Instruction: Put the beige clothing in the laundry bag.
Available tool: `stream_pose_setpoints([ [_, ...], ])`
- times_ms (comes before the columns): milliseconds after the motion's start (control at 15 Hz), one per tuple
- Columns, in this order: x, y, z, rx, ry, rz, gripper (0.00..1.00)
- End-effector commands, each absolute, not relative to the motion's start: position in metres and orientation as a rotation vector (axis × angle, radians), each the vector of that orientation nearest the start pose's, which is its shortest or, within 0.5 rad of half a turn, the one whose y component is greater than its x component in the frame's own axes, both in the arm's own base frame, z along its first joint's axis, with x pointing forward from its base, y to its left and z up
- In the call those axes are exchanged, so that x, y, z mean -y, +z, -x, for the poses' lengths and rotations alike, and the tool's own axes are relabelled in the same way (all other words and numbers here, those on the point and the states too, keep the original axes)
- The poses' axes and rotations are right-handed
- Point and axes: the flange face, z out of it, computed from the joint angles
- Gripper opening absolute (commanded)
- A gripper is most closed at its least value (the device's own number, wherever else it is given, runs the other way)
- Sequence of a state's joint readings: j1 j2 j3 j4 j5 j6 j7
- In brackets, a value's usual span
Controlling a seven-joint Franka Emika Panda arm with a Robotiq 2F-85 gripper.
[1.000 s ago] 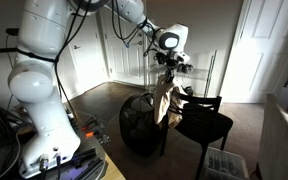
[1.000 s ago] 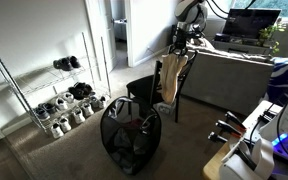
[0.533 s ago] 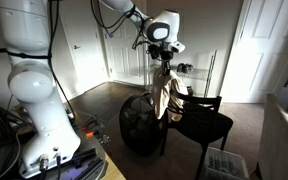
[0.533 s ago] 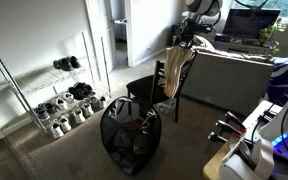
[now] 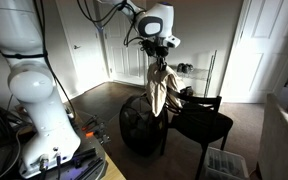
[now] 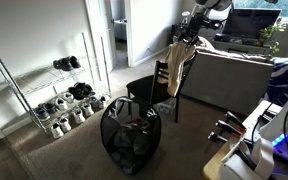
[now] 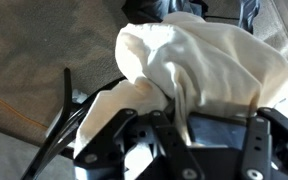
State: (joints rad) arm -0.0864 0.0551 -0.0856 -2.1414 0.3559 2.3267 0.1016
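The tool is closed tight on the top of the beige clothing, which hangs in the air by the black chair, near the mesh laundry bag on the floor.

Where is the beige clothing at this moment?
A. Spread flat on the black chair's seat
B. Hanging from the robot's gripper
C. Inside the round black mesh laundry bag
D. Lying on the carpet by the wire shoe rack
B: the beige clothing dangles from the gripper in both exterior views, up in the air and not yet inside the round black mesh laundry bag on the floor.
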Motion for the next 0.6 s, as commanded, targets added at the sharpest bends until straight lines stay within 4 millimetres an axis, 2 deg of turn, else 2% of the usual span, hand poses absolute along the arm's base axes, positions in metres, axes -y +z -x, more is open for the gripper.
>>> stream_pose_setpoints([
  [0,0.084,0.418,-0.511,-0.534,-0.300,2.776,0.00],
  [333,0.081,0.442,-0.469,-0.377,-0.367,2.782,0.00],
  [533,0.079,0.449,-0.456,-0.278,-0.365,2.794,0.00],
])
